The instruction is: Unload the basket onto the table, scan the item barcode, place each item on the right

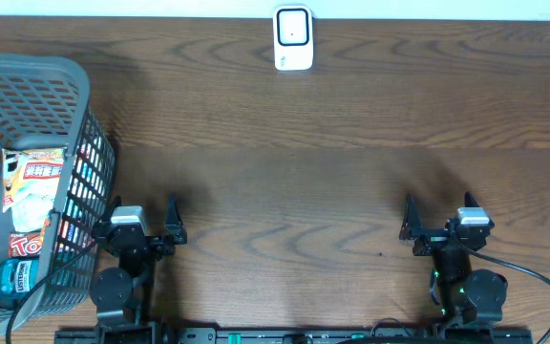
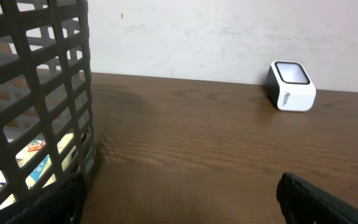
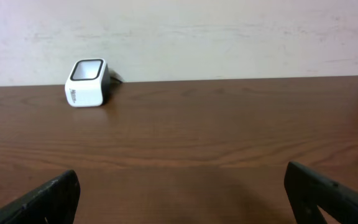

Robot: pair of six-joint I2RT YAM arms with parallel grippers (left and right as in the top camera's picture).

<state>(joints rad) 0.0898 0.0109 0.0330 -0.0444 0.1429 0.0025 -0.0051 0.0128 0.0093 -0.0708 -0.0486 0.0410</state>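
The white barcode scanner [image 1: 293, 38] stands at the table's far edge; it also shows as the scanner [image 2: 291, 85] in the left wrist view and the scanner [image 3: 87, 82] in the right wrist view. Items lie in the grey basket [image 1: 74, 86]: a printed snack packet [image 1: 34, 191] and a blue-labelled bottle [image 1: 8, 279]. My left gripper [image 1: 143, 215] rests beside the basket's right wall, open with nothing between its fingers [image 2: 316, 199]. My right gripper [image 1: 439, 220] hovers at the near right, open and empty, its fingers [image 3: 328, 193] spread wide.
The basket's mesh wall [image 2: 36, 93] fills the left of the left wrist view, with packets [image 2: 30, 158] showing through it. Brown wooden tabletop [image 1: 294, 191] lies between the two arms and the scanner. A black cable [image 1: 542, 287] runs off the right arm.
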